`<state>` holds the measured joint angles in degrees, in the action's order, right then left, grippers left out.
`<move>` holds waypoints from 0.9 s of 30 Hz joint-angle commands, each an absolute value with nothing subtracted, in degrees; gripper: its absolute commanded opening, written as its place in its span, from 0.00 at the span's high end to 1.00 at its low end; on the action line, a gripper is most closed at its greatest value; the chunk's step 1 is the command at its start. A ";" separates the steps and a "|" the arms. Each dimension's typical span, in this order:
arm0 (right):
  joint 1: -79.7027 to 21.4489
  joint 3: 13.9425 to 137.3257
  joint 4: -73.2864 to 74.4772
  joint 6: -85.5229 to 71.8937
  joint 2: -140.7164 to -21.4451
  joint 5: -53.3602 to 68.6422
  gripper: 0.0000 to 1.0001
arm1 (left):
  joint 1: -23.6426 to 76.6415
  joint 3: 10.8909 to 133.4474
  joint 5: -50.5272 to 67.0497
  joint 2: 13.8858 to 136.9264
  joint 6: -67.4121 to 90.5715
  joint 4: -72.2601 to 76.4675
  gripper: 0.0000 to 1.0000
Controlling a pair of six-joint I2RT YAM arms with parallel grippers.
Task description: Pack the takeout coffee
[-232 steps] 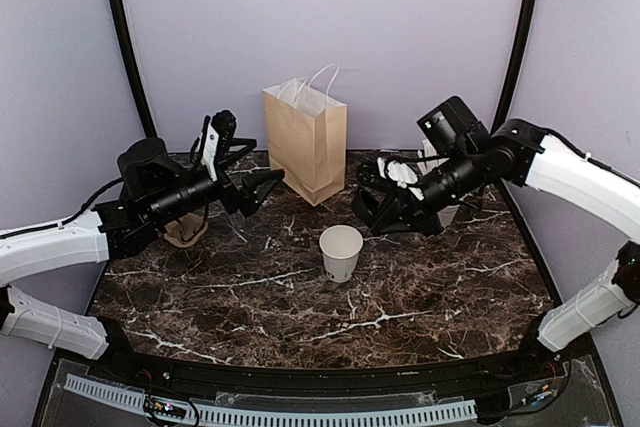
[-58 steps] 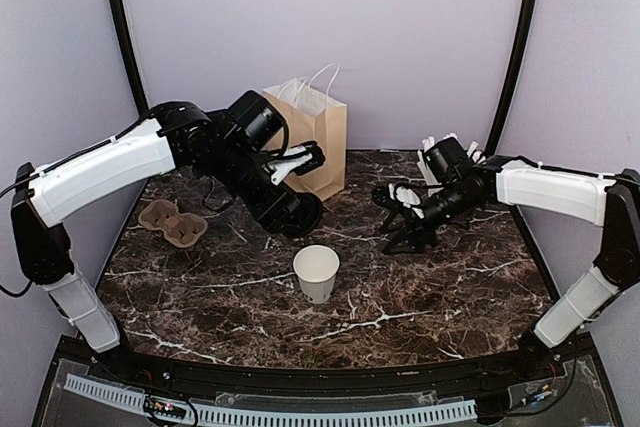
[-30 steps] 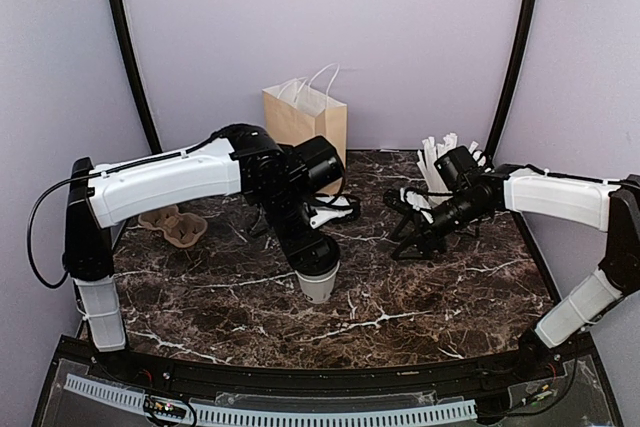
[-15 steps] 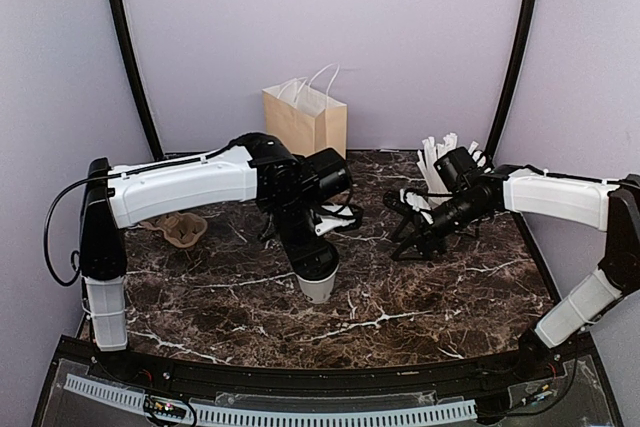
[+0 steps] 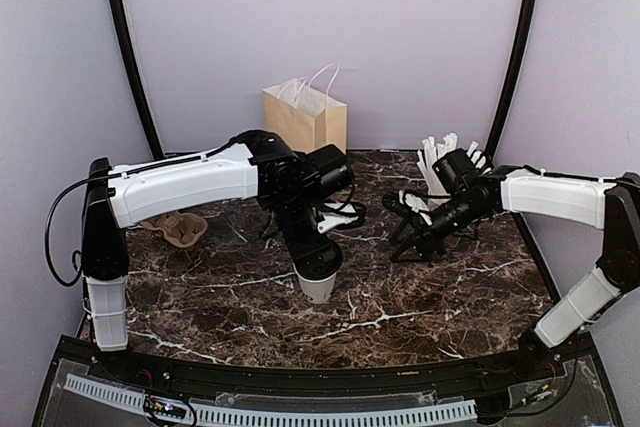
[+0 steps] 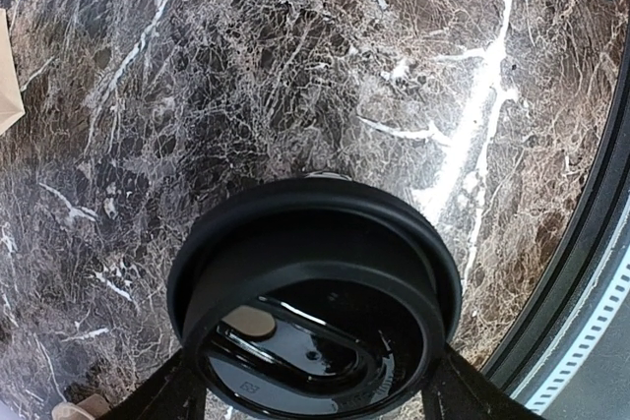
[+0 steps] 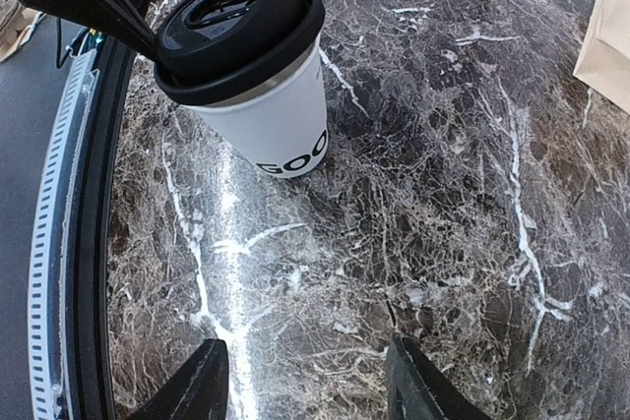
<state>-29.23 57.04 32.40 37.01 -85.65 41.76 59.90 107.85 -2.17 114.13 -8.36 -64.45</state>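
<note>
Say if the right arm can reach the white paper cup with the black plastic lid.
Probably, from the side: only bare marble table lies between the right gripper and the cup; the left gripper is releasing its lid.

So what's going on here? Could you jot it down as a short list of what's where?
cup: white paper cup, dark lettering, upright on dark marble table
lid: round black plastic lid, on the cup's top
left gripper: releasing the lid from above
right gripper: open, empty, over the table
back: brown paper bag, upright
left side: cardboard cup carrier
right back: white cup holding straws
</note>
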 commanded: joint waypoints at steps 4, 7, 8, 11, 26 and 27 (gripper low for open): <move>-29.05 56.94 32.44 37.18 -86.83 43.39 0.45 | 60.03 106.80 -1.87 112.84 -8.53 -67.09 0.24; -29.07 57.10 32.59 37.18 -86.99 43.59 0.45 | 60.04 106.65 -1.84 112.77 -8.48 -67.12 0.23; -29.03 57.05 32.55 37.18 -87.07 43.59 0.45 | 60.03 106.59 -1.67 112.76 -8.51 -67.14 0.23; -29.13 57.06 32.52 37.18 -87.31 43.59 0.45 | 60.03 106.21 -1.38 112.94 -8.61 -67.11 0.22; -29.36 57.30 32.85 37.35 -87.98 43.60 0.45 | 60.03 107.17 -2.18 113.05 -8.87 -67.16 0.21; -29.36 57.28 32.80 37.35 -88.04 43.59 0.45 | 60.03 107.30 -2.19 112.82 -8.88 -67.24 0.21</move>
<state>-29.26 57.04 32.64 37.17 -87.61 42.65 59.92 106.78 -1.83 114.13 -8.36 -65.49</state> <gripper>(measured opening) 0.551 0.790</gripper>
